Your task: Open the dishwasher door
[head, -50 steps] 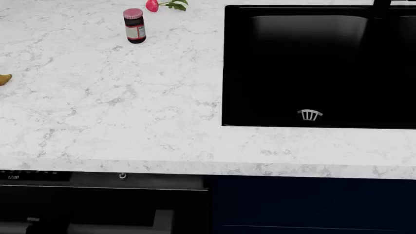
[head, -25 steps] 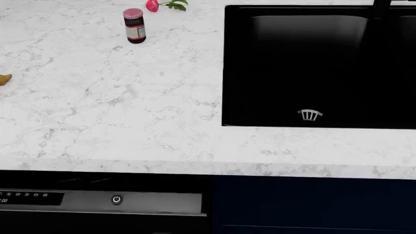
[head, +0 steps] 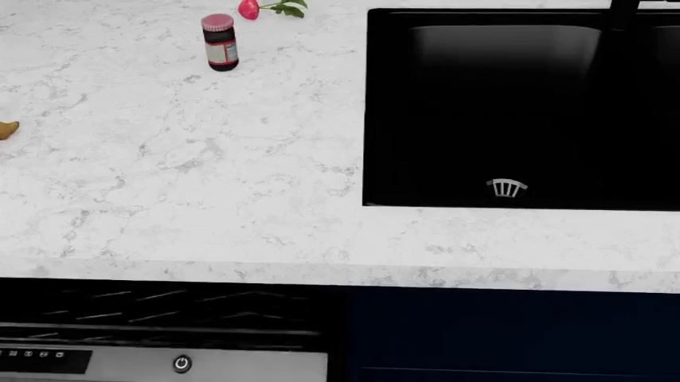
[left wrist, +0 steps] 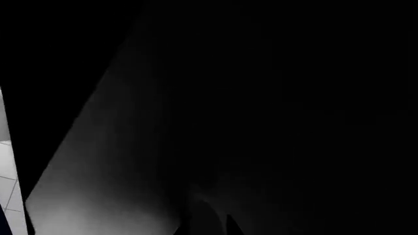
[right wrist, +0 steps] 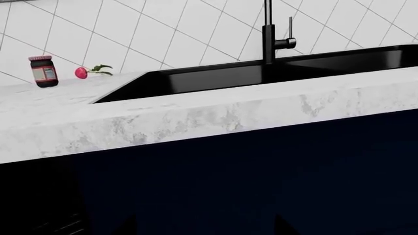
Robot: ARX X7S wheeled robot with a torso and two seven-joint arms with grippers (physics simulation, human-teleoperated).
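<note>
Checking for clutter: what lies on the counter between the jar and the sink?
Nothing: bare marble counter separates the jar and sink, in the head view.

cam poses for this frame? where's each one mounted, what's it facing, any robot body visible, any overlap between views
Head: robot's head, looking down on the countertop, sink and the dishwasher door top edge; no arm shows.
Left wrist: on the left arm, facing a near-black surface; white tiles at the left edge, dark gripper fingertips at the bottom.
Right wrist: on the right arm, low, facing the navy cabinet front and counter edge; no gripper clearly visible.
Shared: head and right wrist both show the jar, the flower and the sink.
</note>
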